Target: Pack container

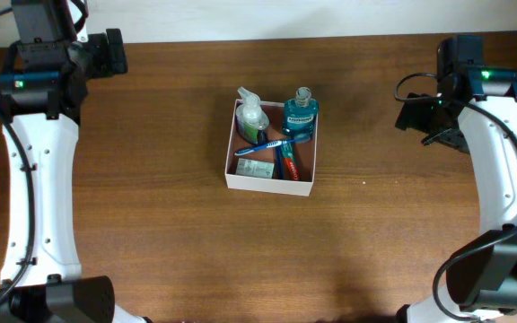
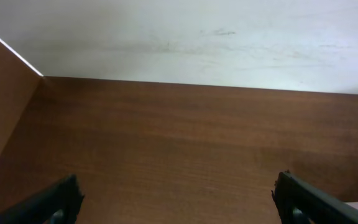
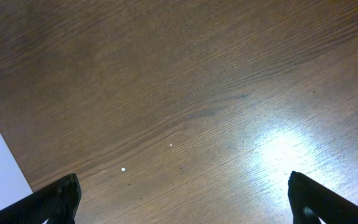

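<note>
The container [image 1: 268, 183] sits mid-frame on the table [image 1: 151, 206]. Inside it, a clear bottle [image 1: 252, 115] and a blue bottle [image 1: 301, 117] lie along its upper edge. A toothbrush [image 1: 267, 145] slants below them, beside a tube [image 1: 287, 162] and a packet [image 1: 255, 168]. The left gripper [image 2: 176, 186], upper left, and the right gripper [image 3: 183, 185], upper right, are well apart from it. Both have their jaws spread wide over bare wood, gripping nothing.

**Brown table, white wall**

A brown wood-grain table [image 1: 151, 179] fills nearly every view. Along its far edge stands a white wall [image 2: 197, 37], marked with faint grey scuffs. In the right wrist view a bright patch of reflected light [image 3: 284, 149] lies on the tabletop, with a few pale specks [image 3: 123, 168] nearby.
</note>
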Robot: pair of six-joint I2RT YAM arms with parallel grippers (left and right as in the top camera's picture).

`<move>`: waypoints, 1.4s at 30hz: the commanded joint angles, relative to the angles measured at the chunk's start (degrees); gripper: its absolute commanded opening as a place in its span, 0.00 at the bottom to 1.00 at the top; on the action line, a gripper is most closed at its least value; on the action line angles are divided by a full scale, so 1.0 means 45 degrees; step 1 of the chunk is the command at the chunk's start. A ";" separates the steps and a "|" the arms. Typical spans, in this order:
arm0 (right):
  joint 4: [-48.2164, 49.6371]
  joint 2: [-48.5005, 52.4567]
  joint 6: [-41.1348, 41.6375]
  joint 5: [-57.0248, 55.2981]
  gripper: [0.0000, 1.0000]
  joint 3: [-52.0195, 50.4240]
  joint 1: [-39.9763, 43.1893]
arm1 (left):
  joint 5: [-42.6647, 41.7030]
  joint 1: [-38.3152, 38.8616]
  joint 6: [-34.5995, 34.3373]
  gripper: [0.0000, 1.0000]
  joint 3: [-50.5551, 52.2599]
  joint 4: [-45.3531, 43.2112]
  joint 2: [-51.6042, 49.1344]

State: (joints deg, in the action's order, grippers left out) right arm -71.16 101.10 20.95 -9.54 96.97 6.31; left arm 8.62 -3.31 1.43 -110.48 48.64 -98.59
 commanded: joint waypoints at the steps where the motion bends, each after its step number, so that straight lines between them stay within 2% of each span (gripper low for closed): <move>1: 0.0005 -0.0097 0.0024 -0.0019 0.99 0.0165 0.0024 | 0.0053 -0.0029 -0.0175 0.99 -0.0068 0.0019 0.0034; 8: 0.0112 -0.0097 0.0015 -0.0044 0.99 0.0165 0.0024 | 0.0049 -0.0024 -0.0175 0.99 -0.0068 0.0024 0.0034; 11: 0.1491 -0.0097 0.0015 -0.0306 0.99 0.0165 0.0044 | 0.0053 -0.0029 -0.0175 0.99 -0.0068 0.0063 0.0034; 14: 0.3803 -0.0097 -0.0257 -0.0044 0.98 0.0165 -0.0097 | 0.0049 -0.0024 -0.0175 0.99 -0.0068 0.0058 0.0034; 16: 0.6664 -0.0194 -0.1365 0.0165 0.99 0.0165 -0.0447 | 0.0049 -0.0029 -0.0175 0.99 -0.0068 0.0063 0.0034; 20: 1.2201 -0.1044 -0.5207 -0.0685 0.99 0.0165 -0.1889 | 0.0049 -0.0029 -0.0175 0.99 -0.0068 0.0068 0.0034; 23: 1.3648 -0.2157 -0.6960 -0.1370 0.99 0.0165 -0.2880 | 0.0049 -0.0029 -0.0175 0.99 -0.0068 0.0068 0.0034; 27: 1.3619 -0.4177 -0.7529 -0.1579 0.99 0.0165 -0.3842 | 0.0049 -0.0029 -0.0175 0.99 -0.0068 0.0063 0.0034; 32: 1.1944 -0.7257 -0.7509 -0.0913 0.98 0.0155 -0.4114 | 0.0049 -0.0029 -0.0175 0.99 -0.0068 0.0063 0.0034; 38: 0.8480 -1.0108 -0.7504 0.0359 0.98 0.0000 -0.2608 | 0.0049 -0.0029 -0.0175 0.99 -0.0068 0.0063 0.0034; 39: 0.7601 -1.0851 -0.7504 0.0831 0.99 -0.0301 -0.1899 | 0.0049 -0.0029 -0.0175 0.99 -0.0068 0.0063 0.0034; 42: 0.6931 -1.1982 -0.7504 0.1491 0.99 -0.1195 -0.1020 | 0.0049 -0.0029 -0.0175 0.99 -0.0068 0.0068 0.0034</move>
State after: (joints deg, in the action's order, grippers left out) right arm -38.54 50.28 -12.49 -7.75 95.31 -1.48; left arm 8.60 -3.31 1.39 -110.48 49.04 -98.59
